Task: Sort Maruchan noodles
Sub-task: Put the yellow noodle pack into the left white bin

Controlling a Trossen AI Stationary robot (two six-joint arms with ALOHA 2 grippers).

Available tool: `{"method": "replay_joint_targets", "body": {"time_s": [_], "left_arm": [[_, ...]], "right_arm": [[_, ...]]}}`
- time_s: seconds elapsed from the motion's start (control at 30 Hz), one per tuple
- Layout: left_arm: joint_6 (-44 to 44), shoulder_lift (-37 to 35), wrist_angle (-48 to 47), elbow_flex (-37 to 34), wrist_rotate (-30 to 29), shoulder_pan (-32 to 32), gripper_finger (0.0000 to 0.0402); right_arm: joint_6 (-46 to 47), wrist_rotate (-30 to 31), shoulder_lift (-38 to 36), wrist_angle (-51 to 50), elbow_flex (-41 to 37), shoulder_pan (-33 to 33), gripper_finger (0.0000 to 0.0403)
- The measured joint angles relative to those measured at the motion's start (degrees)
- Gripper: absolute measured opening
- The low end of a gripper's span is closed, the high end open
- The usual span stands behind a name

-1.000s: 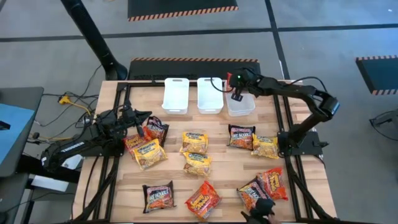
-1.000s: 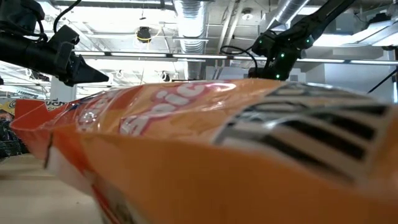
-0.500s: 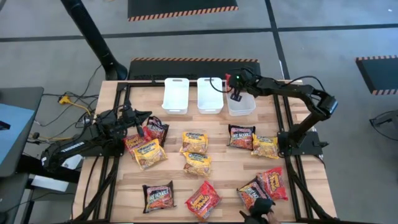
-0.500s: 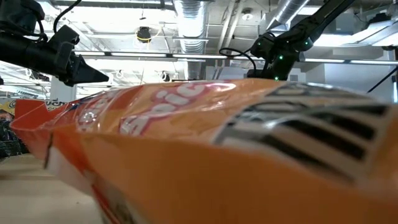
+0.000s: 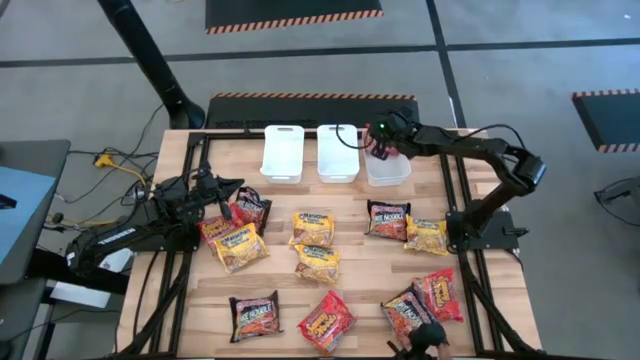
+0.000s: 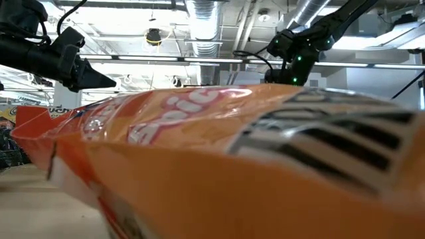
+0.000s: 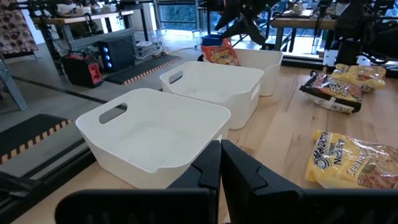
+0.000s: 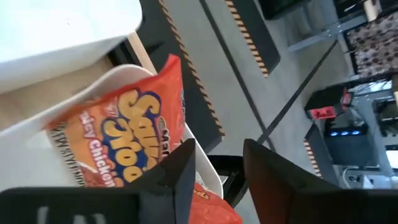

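we count three white bins [image 5: 282,152] and eleven noodle packets [image 5: 313,228] on the table. right gripper [image 5: 381,150] over the rightmost bin, fingers apart, red packet [image 8: 118,146] below it. left gripper [image 5: 232,188] closed, empty.

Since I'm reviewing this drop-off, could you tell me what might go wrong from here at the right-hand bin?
1. The red packet leans against the rim of the rightmost bin rather than lying flat; it may tip out over the edge.
2. The right gripper, jaws parted, hangs just above that packet and could drag it when it withdraws.
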Motion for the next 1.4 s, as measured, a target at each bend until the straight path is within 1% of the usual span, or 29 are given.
{"method": "replay_joint_targets", "body": {"time_s": [0.2, 0.57, 0.8, 1.13, 1.4], "left_arm": [[0.01, 0.00, 0.02, -0.01, 0.00, 0.00, 0.0000], [0.01, 0.00, 0.00, -0.01, 0.00, 0.01, 0.0000], [0.01, 0.00, 0.00, -0.01, 0.00, 0.02, 0.0000], [0.01, 0.00, 0.00, -0.01, 0.01, 0.01, 0.0000], [0.98, -0.01, 0.02, -0.01, 0.00, 0.01, 0.0000]], "right_arm": [[0.36, 0.93, -3.79, -1.82, 0.01, 4.17, 0.0182], [9.72, 0.90, -9.51, -7.13, 0.01, 16.54, 0.0181], [14.66, 0.88, -10.27, -9.44, 0.01, 25.98, 0.0185], [22.79, 0.86, -10.27, -9.63, 0.01, 40.18, 0.0186], [30.99, 0.84, -10.27, -9.61, 0.01, 48.40, 0.0186]]}}
